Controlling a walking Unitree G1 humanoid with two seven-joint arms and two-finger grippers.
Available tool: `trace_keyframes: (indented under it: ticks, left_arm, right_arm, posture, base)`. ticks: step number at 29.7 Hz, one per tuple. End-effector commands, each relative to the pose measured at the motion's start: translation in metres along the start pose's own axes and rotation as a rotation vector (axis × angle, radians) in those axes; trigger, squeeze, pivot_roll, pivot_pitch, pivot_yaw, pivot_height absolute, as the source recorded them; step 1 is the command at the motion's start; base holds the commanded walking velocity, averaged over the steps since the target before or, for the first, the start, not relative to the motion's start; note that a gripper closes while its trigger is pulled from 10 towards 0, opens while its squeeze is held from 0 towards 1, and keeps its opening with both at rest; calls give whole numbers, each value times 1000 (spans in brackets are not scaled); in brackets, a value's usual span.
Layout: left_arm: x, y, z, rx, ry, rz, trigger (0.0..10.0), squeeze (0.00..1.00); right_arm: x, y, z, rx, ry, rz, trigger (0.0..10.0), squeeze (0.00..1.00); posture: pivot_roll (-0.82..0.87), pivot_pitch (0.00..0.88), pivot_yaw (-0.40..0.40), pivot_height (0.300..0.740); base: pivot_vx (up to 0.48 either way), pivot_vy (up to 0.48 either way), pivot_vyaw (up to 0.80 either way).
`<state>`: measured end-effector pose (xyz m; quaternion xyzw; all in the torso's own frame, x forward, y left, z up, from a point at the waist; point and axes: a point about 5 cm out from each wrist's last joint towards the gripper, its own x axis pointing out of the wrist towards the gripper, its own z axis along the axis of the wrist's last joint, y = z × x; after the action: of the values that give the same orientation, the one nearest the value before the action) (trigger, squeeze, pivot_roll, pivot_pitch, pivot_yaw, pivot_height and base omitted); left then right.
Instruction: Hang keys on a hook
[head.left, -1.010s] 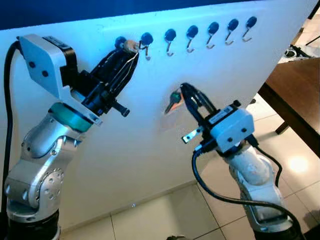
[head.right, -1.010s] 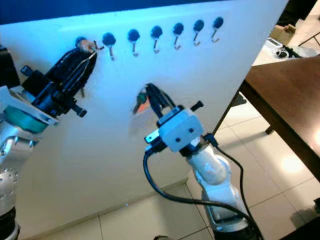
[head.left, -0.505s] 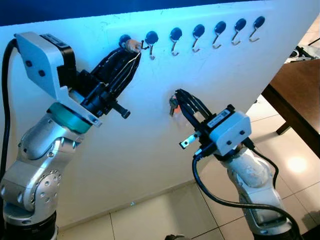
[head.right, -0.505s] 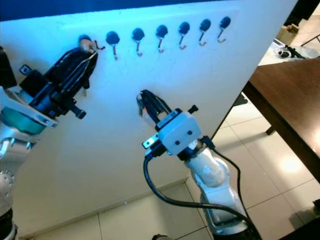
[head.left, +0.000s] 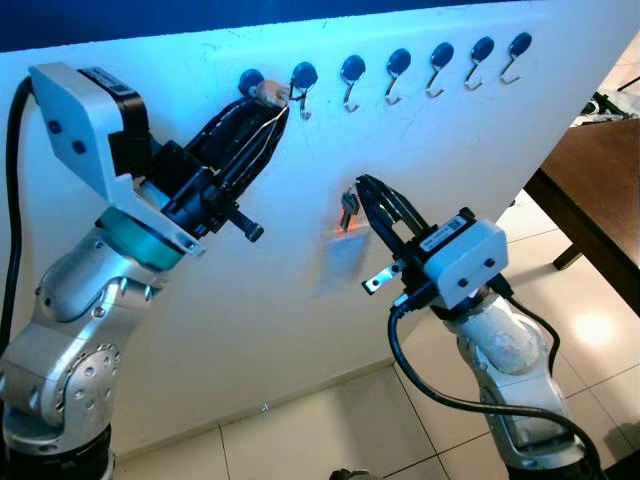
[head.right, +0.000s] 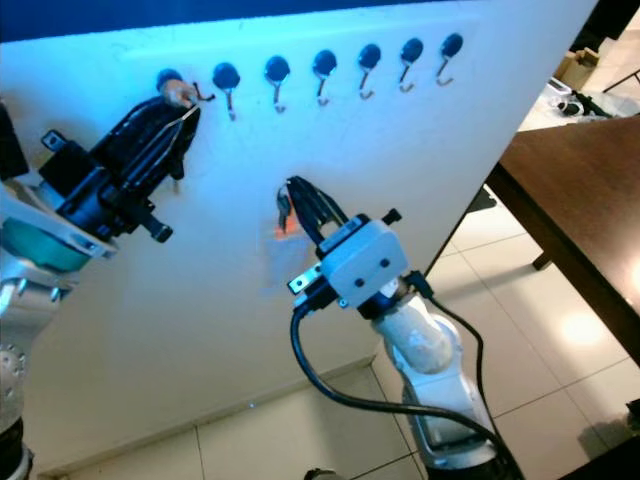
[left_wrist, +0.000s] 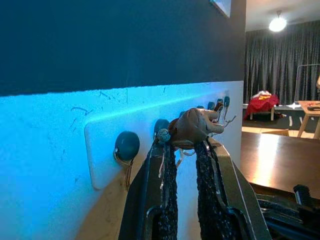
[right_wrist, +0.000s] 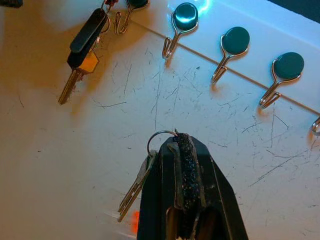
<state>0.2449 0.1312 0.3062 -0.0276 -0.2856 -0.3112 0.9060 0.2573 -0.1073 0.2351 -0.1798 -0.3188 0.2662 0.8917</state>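
1. We faced a white wall panel (head.left: 300, 290) lit bluish under a dark band, with a row of round-capped hooks (head.left: 399, 62) along its top, a tiled floor (head.left: 590, 330) below and a dark wooden table (head.left: 590, 190) off to our right.
2. Our right gripper (head.left: 362, 192) was raised close to the panel, its two black fingers pressed together on a key ring (right_wrist: 159, 136), from which a bunch of keys (head.left: 347, 210) hung down along the wall beside the fingertips.
3. Our left gripper (head.left: 272, 100) sat up at the left end of the row, its fingers closed on a brown fob (left_wrist: 192, 126) that touched or nearly touched the second hook (head.left: 303, 78); in the right wrist view a black-headed key set (right_wrist: 82, 50) dangled from that fob.
4. The free hooks lay above and ahead of the right gripper's tips, well apart from the ring, and the keys' long axis ran downward.
5. We judged the right arm the nearer one for the open hooks: the ring would need lifting above a hook's upturned tip, then lowering over it before the fingers part.
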Motion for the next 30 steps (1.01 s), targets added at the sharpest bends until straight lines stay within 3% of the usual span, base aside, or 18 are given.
trace_keyframes:
  ticks: [1, 30]
  left_arm:
    - [1, -1, 4, -2, -15, -8, 10000, 0]
    - [6, -7, -2, -37, -3, -24, 10000, 0]
  right_arm:
    - [-2, 1, -2, 6, 13, -4, 10000, 0]
    - [-1, 4, -3, 10, 18, -7, 10000, 0]
  posture:
    - [20, 37, 52, 740]
    - [19, 43, 54, 740]
  base:
    - [0, 0, 0]
    - [0, 0, 0]
